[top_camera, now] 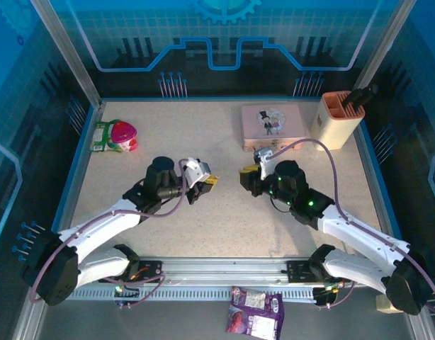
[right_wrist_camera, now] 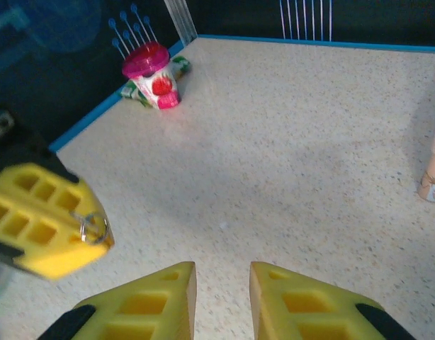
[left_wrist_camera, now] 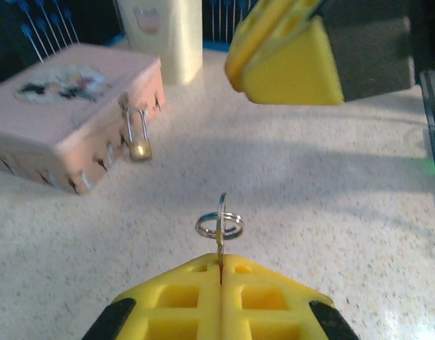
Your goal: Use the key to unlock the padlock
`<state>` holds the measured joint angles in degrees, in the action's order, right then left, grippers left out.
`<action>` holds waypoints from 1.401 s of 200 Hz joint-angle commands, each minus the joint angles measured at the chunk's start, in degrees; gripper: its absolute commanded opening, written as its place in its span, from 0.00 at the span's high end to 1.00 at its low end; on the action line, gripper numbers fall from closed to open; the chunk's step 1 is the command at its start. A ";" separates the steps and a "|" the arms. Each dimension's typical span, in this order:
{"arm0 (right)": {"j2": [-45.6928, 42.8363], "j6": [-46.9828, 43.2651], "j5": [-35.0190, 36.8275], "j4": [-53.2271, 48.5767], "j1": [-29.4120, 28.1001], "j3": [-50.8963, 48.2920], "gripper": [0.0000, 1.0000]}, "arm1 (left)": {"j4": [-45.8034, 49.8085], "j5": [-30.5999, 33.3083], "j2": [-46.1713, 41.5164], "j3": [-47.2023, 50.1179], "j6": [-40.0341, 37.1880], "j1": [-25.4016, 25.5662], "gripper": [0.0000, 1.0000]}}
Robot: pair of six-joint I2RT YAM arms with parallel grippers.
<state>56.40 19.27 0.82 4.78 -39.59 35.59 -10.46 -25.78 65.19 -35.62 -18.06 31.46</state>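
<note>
Brass padlock (left_wrist_camera: 140, 146) hangs on the clasp of the pink tin (left_wrist_camera: 65, 117), far right on the desk (left_wrist_camera: 324, 205); left hand (left_wrist_camera: 221, 268) pinches the key (left_wrist_camera: 222, 205) mid-desk, right hand (right_wrist_camera: 222, 282) facing it, parted

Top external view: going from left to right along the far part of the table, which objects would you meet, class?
In order: green packet → pink-lidded cup → pink tin → cream holder.
</note>
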 commanded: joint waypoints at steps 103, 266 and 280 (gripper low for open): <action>-1.52 -22.33 -17.84 31.93 -2.59 -19.35 0.71 | 32.21 -1.36 8.06 -13.75 -14.62 5.37 1.00; 7.14 -25.00 -22.90 34.30 -6.35 -17.73 0.77 | 34.97 -0.76 8.46 -14.55 -17.17 8.92 1.00; 7.34 -25.13 -22.31 33.92 -6.62 -17.59 0.76 | 34.67 -0.62 8.55 -14.42 -17.15 9.01 1.00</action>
<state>63.40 -4.99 -21.50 38.13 -45.10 16.97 23.35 -25.80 73.67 -48.73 -33.61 39.92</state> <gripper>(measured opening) 0.232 0.051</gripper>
